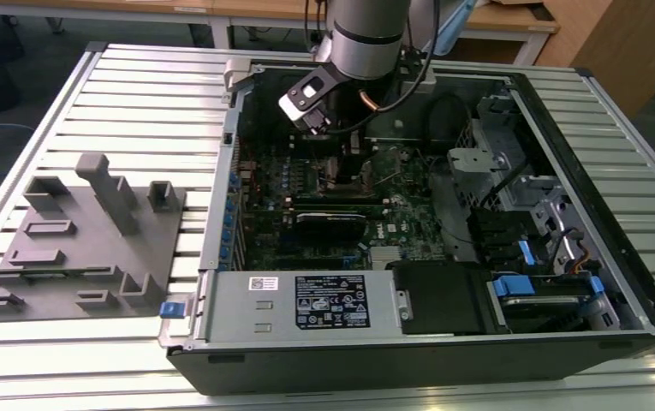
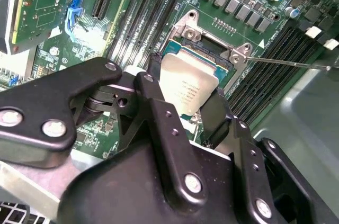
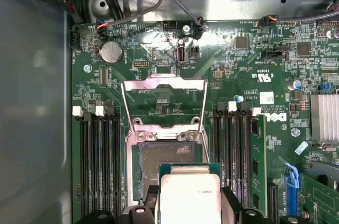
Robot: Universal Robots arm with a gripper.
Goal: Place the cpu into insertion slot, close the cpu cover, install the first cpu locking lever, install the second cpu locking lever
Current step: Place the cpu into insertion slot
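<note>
I am watching the gripper (image 2: pixel 186 96) up close. It is squeezing the cpu (image 2: pixel 185 83) between its two black fingers (image 2: pixel 153 97), one on each side. In the first wrist view the gripper (image 3: pixel 189 205) is holding the cpu (image 3: pixel 189 197) with its shiny top facing up.

The cpu is hanging over the near part of the slot (image 3: pixel 165 156). I cannot tell if the two are touching. The far part of the slot (image 2: pixel 209 49) is showing bare past the chip. A thin metal rod (image 2: pixel 291 63) is sticking out sideways from one corner of the slot.

Just past the slot the cover (image 3: pixel 163 97) is sitting flipped open, away from the slot. The green board (image 3: pixel 238 75) is showing through its big square hole. Long black strips (image 3: pixel 98 160) are running along both sides of the slot, and a round battery (image 3: pixel 111 52) is sitting farther back.

In the exterior view the arm (image 1: pixel 364 34) is reaching down into the open computer case (image 1: pixel 419 372). The case is lying on a metal table (image 1: pixel 133 86). A gray stand (image 1: pixel 76 248) is sitting on the table just beside the case, on the exterior view's left.
</note>
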